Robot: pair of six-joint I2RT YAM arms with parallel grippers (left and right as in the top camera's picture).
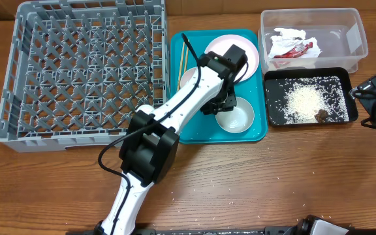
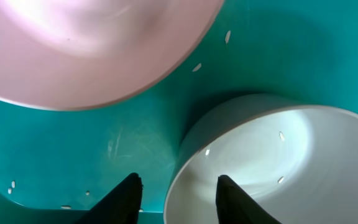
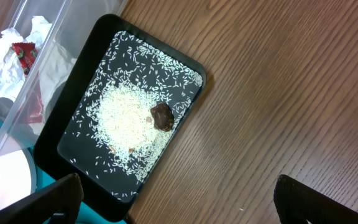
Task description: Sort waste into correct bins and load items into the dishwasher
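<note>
Loading the dish rack point(image 1: 83, 72) looks to be the step in hand, since the red wrapper point(image 1: 297, 50) and tissue point(image 1: 281, 40) lie in the clear tub point(image 1: 358, 36) and the rice point(image 1: 304, 99) in the black tray point(image 1: 271, 115). We see the left fingers point(image 2: 126, 202) apart, astride the rim of a white bowl point(image 2: 278, 155) on the teal tray point(image 2: 135, 137), just beside the pink plate point(image 2: 92, 50); whether either touches the bowl we cannot quite tell. Next, we judge, they must close on that rim, lift it clear and carry it left to the rack. The right fingers point(image 3: 58, 202) hang spread wide, holding nothing, over the brown wooden bench point(image 3: 278, 93) beside the black tray; the room beyond does not show.
</note>
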